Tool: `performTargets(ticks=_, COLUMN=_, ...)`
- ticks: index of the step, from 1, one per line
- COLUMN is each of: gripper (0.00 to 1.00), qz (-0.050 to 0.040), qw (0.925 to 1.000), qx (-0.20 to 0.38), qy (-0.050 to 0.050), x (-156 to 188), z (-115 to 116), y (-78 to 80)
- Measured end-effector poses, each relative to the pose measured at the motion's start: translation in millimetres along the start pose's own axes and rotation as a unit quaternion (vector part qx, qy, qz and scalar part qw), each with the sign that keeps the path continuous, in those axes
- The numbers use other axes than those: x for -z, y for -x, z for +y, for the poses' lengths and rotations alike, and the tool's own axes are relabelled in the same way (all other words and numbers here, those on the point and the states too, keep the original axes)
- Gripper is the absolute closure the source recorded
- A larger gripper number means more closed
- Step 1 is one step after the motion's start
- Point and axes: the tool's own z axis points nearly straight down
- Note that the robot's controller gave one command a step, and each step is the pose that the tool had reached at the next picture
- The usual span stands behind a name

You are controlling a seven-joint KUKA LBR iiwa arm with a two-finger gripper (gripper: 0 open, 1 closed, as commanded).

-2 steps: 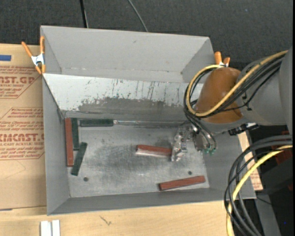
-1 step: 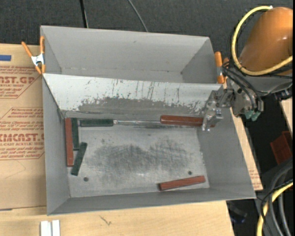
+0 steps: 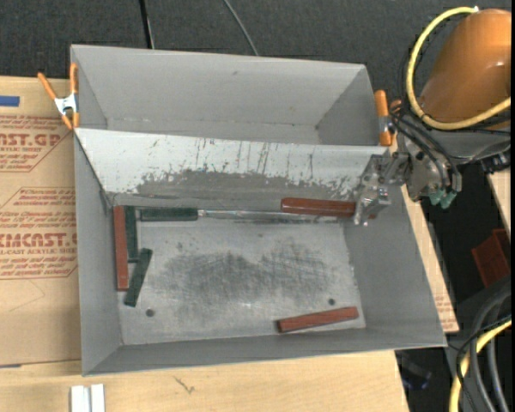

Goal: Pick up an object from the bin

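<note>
Grey metal bin [image 3: 240, 101] holds six loose bars. The item nearest the gripper [image 3: 367, 206] is a reddish-brown bar [image 3: 316, 205], lying flat at the foot of the back wall at about 1 o'clock on the floor, with its long axis running 9 to 3. The gripper is down at this bar's 3 o'clock end, in the 2 o'clock corner. Contact with the tip looks likely but is not confirmed, and I cannot tell whether the gripper is open or closed.

Handling, as judged: the bar looks rigid, straight, light and smooth-faced, and not fragile. It is thin and lies flush on metal, so there is little to get under. The best hold is across the narrow width near mid-length. A hold at the tip risks the bar swinging or twisting out.

Clearances: the back wall runs close along the bar's far side, so room there is tight, while the near side is open. The right wall rises just beside the gripper at 3 o'clock. A dark green bar [image 3: 166, 215] lies along the same wall at 11 o'clock, apart from the first bar. A second reddish-brown bar [image 3: 318, 320] lies at 5 o'clock, well apart. A third reddish-brown bar [image 3: 120, 249] and two more dark green bars [image 3: 137, 275] lie by the left wall at 9 o'clock. The centre floor is bare and gives room to draw the bar off the wall.
</note>
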Motion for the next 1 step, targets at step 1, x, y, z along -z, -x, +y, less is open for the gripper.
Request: performTargets(ticks=1, gripper=1.0, qz=0.0015, qw=1.0, qx=0.002, qy=0.0, x=-3.3, z=0.2, y=-0.3)
